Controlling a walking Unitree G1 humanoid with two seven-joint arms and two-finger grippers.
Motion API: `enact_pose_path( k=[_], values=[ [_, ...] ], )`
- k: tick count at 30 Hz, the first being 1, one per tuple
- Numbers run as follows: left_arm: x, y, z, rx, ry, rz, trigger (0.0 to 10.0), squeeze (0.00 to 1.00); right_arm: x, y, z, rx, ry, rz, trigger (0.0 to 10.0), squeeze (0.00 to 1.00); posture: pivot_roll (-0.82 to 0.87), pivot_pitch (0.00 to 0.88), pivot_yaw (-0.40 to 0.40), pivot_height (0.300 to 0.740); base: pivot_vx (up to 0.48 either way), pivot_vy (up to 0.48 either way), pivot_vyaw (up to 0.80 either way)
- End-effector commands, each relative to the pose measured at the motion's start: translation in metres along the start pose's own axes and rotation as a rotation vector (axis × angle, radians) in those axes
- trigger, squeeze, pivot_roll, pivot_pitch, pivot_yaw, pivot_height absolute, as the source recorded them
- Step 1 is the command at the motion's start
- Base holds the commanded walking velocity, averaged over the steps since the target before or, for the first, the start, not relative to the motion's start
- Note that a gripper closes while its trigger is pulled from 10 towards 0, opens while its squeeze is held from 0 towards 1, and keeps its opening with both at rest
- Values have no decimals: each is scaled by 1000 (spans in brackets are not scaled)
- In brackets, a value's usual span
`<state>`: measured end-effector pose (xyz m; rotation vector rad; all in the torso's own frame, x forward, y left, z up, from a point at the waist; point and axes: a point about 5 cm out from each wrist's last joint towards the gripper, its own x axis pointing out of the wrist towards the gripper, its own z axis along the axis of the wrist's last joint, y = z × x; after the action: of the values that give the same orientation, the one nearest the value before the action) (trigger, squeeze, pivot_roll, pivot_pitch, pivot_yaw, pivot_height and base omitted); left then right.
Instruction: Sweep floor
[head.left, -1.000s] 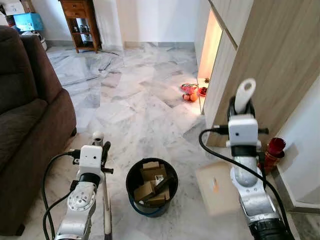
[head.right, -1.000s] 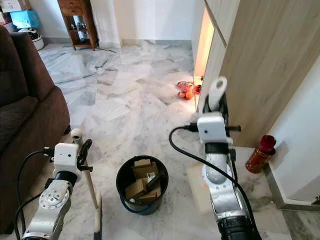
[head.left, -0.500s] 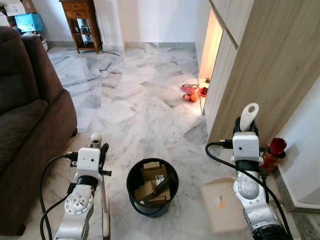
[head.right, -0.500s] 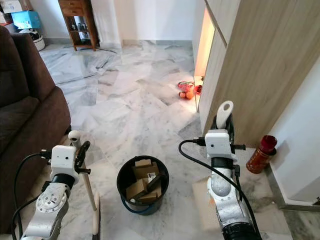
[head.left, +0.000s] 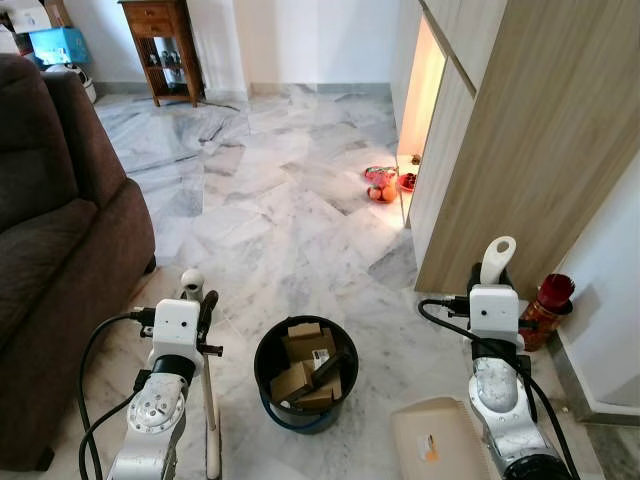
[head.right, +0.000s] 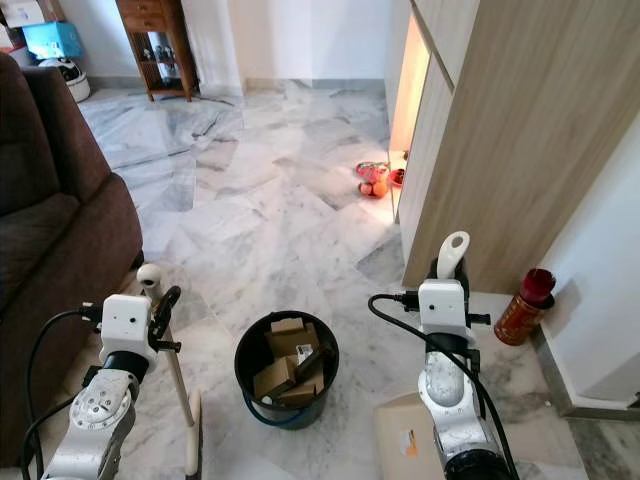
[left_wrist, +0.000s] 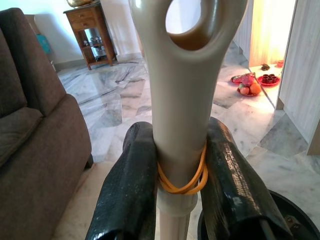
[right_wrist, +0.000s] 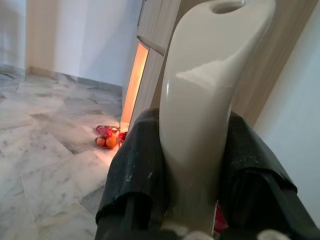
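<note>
The black bin (head.left: 304, 372) stands on the marble floor (head.left: 270, 210) right in front of the robot, packed with cardboard scraps, and everything else can be placed from it. To the bin's left, the left gripper (left_wrist: 176, 170) is clamped on the pale broom handle (head.left: 211, 400); its two black fingers (left_wrist: 127, 185) press the shaft from either side just under the hanging loop, where an orange rubber band (left_wrist: 181, 184) circles it. The handle runs nearly upright, its long axis dropping from the gripper down to the floor just beside the bin's left wall. The broom head is cut off at the lower edge of the head views, so I can't tell how it sits on the tiles.

To the bin's right, the right gripper (right_wrist: 194, 165) is closed around the cream dustpan handle (head.left: 496, 260), which stands up out of its fingers. The dustpan tray (head.left: 435, 445) lies low and near the floor on the bin's right, mouth side toward the bin, I think, though the angle is poor.

So the bin sits between the two tools, with broom and pan well apart across it. For a sweep, I'd judge the broom must travel rightward, in front of the bin, toward the pan.

Farther off from the bin: a brown sofa (head.left: 60, 230) to its left, a wooden cabinet (head.left: 530, 130) and a red bottle (head.left: 545, 305) to its right, and a plate of fruit (head.left: 381, 185) beyond.
</note>
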<state>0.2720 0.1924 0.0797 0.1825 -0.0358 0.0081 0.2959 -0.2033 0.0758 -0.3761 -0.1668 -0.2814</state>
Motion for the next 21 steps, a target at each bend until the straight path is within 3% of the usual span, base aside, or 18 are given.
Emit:
enact_pose_path(
  k=[1,21],
  values=[
    [1,4,11,2,-54,4,10000,0,6,-1,6,37,-28,-9,10000,0,161,0,39,740,0,0,0],
    [2,1,10,-4,-55,-5,10000,0,6,3,4,85,-21,23,10000,0,146,0,40,740,0,0,0]
  ],
)
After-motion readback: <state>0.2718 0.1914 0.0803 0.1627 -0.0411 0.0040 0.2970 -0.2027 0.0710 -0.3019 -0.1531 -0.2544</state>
